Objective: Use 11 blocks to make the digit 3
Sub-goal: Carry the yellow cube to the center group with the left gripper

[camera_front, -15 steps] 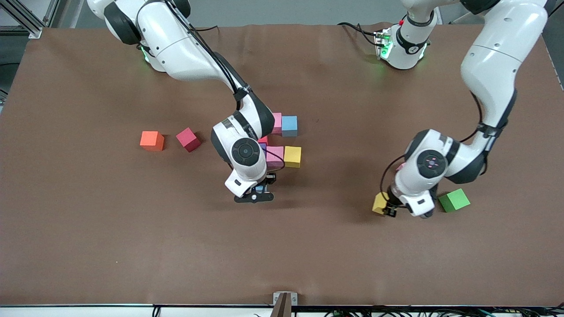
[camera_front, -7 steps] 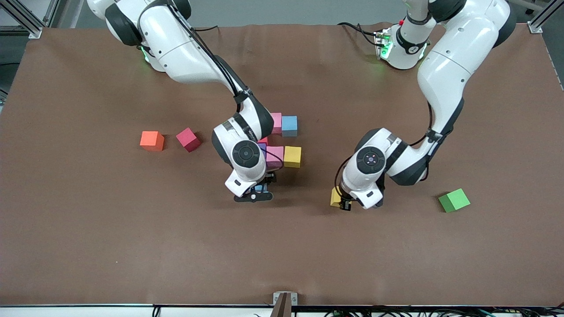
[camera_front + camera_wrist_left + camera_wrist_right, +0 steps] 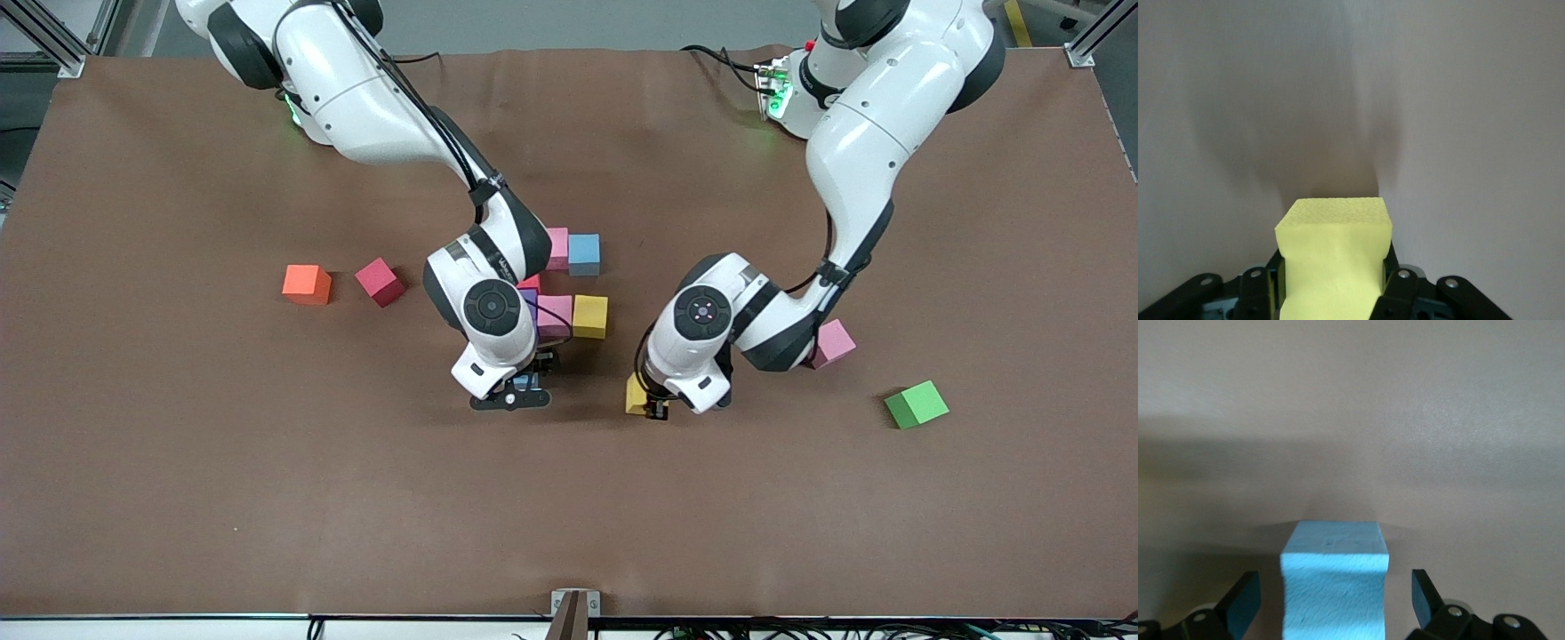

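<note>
on the brown table point(image 3: 178, 498) an orange cube point(image 3: 307, 284) and a red block point(image 3: 380, 281) sat toward the right arm's end, well apart from the cluster at the middle; a green cube point(image 3: 917, 404) lay toward the left arm's end, with a loose pink block point(image 3: 833, 342) near it, partly under the left arm's wrist. the right arm's wrist covered much of the cluster, so only part of the digit showed: a pink block point(image 3: 557, 248) touching a light blue block point(image 3: 584, 254), and nearer the camera another pink block point(image 3: 556, 316) touching a yellow block point(image 3: 590, 316), with slivers of red and purple beside them. the cubes were matte foam, equal in size. the right gripper point(image 3: 520, 388) stood just nearer the camera than the cluster; its wrist view showed a blue block point(image 3: 1335, 583) between its spread fingers point(image 3: 1243, 600), which did not touch it. the left gripper point(image 3: 652, 404) pinched a second yellow block point(image 3: 1333, 257), fingers point(image 3: 1397, 293) pressed into its sides, over bare table.
</note>
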`<state>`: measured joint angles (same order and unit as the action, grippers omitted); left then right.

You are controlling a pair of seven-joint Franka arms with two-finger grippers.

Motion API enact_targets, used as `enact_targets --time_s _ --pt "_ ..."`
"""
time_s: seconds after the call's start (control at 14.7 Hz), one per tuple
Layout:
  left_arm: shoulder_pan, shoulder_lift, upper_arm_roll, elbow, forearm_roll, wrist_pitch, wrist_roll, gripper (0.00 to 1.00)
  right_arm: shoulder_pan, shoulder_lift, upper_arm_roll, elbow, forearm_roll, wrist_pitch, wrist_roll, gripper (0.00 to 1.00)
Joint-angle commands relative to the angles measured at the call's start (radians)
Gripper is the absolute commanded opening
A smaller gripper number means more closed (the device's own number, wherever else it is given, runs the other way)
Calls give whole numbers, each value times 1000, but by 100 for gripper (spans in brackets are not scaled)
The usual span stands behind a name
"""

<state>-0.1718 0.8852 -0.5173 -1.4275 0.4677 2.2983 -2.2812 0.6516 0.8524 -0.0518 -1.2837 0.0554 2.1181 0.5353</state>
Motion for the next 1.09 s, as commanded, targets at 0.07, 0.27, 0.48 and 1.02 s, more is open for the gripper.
enact_targets --time_s 0.07,0.27,0.48,1.02 --pt "-58 37 6 61 -30 -10 -18 36 -73 -128 15 -26 99 -101 -145 100" --pt "-95 61 8 81 -31 -5 -52 36 -164 -206 1 -26 103 -268 -207 100" --pt "-130 78 8 90 -31 3 -57 37 -282 -242 -26 -28 66 -297 -221 100" --pt "-212 123 45 141 -38 90 -127 37 -497 -435 -40 -155 -32 -463 -342 100"
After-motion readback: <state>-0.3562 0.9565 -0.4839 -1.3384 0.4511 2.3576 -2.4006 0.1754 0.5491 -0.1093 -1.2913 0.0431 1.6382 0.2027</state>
